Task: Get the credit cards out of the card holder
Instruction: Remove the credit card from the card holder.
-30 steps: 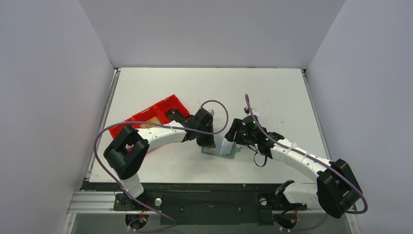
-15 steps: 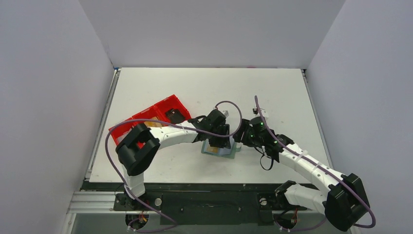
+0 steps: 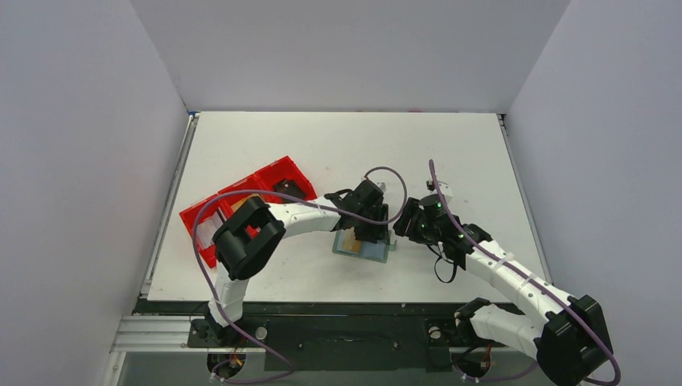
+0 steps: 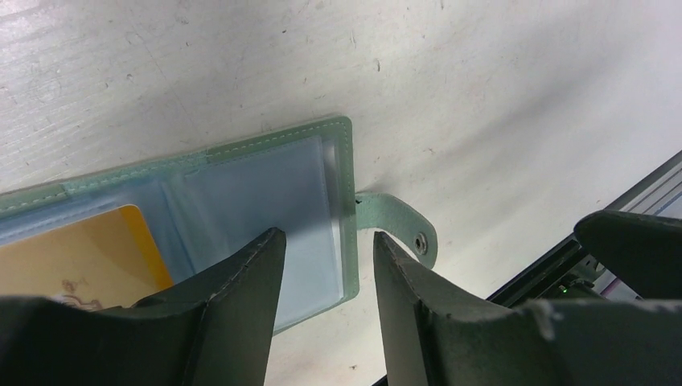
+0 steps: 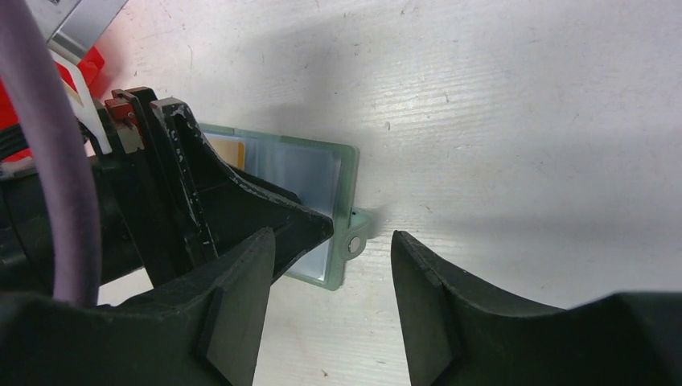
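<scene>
A small flat grey-green card holder (image 3: 359, 248) lies opened out on the white table (image 3: 322, 145), near the middle of its near half and well to the right of a red plastic three-compartment tray (image 3: 191, 219). Clear plastic sleeves show inside the holder. A tan-yellow credit card (image 4: 76, 257) sits in the left sleeve, and the right-hand sleeve looks pale, with contents I cannot make out. A short grey-green tab with a metal snap (image 4: 404, 229) sticks out from the holder's right edge and lies flat on the table.

The left gripper (image 4: 326, 251) hangs low over the right-hand part of the holder, its two dark fingers apart with nothing between them. In the left wrist view one finger is over the clear sleeve and the other over the tab. Whether the tips touch the holder I cannot tell.

The right gripper (image 5: 334, 241) stands just to the right of the holder, facing the left one. Its fingers are also spread and grip nothing. In its wrist view the snap tab lies on the table in the gap between them.
</scene>
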{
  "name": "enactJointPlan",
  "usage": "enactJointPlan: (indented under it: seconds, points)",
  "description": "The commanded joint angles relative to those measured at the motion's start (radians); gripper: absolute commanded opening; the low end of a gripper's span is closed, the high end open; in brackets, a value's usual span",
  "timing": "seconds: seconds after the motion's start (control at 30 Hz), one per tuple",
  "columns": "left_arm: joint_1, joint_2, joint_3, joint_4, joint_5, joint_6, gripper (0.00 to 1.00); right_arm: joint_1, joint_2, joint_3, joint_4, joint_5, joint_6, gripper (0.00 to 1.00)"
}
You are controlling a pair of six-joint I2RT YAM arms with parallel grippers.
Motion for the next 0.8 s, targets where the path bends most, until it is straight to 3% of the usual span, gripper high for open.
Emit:
enactJointPlan:
  seconds: [0.0,0.17,0.5,0.77]
  points:
    - [0.004,0.002,0.050,0.019,-0.012,-0.001,0.43,-0.007,-0.012,0.008,0.019,-0.011,-0.023,0.52]
    - [0.028,-0.069,0.040,-0.013,-0.043,0.006,0.43,-0.010,0.007,0.030,0.029,-0.061,-0.019,0.52]
    - [0.122,-0.274,-0.121,-0.053,-0.075,0.033,0.43,0.033,0.075,0.037,0.151,-0.170,0.063,0.49]
    - [0.187,-0.322,-0.235,-0.076,-0.083,0.056,0.38,0.132,0.274,0.068,0.313,-0.215,0.151,0.40]
